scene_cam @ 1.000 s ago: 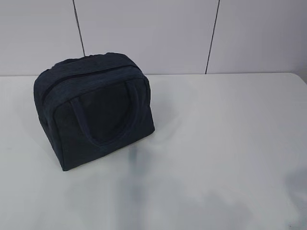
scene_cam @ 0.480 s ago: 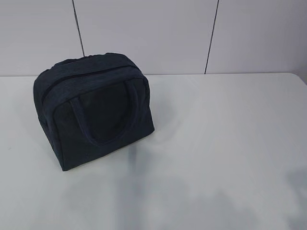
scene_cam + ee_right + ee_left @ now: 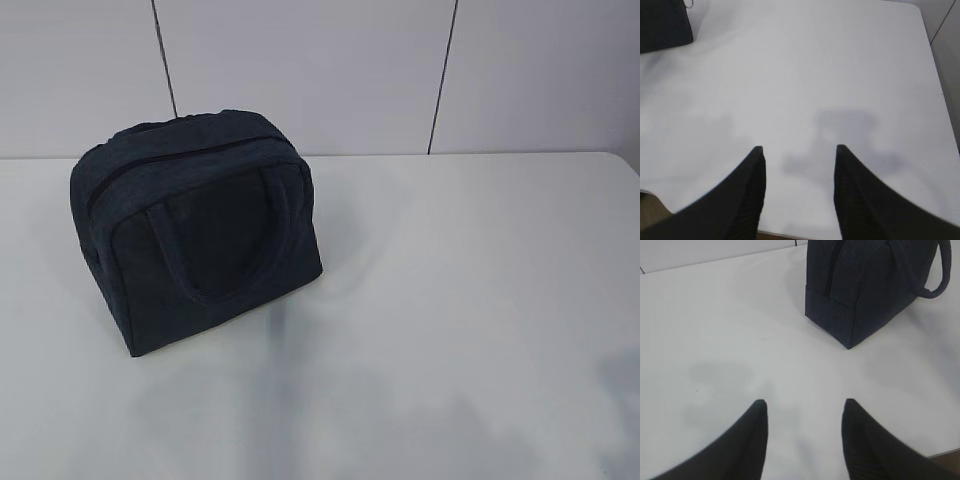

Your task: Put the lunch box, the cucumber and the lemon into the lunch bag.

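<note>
The dark navy lunch bag stands upright on the left of the white table, its zipper closed along the top and one loop handle lying against its front. The left wrist view shows a lower corner of the lunch bag at upper right, well ahead of my left gripper, which is open over bare table. My right gripper is open too, with nothing between its fingers, and a corner of the lunch bag sits far off at upper left. The lunch box, the cucumber and the lemon are out of view.
The white table runs to a grey panelled wall at the back. Its right edge and rounded far corner show in the right wrist view, and its near edge lies just under the right fingers.
The bag has not moved. Faint shadows on the table near the front edge have shifted slightly.
</note>
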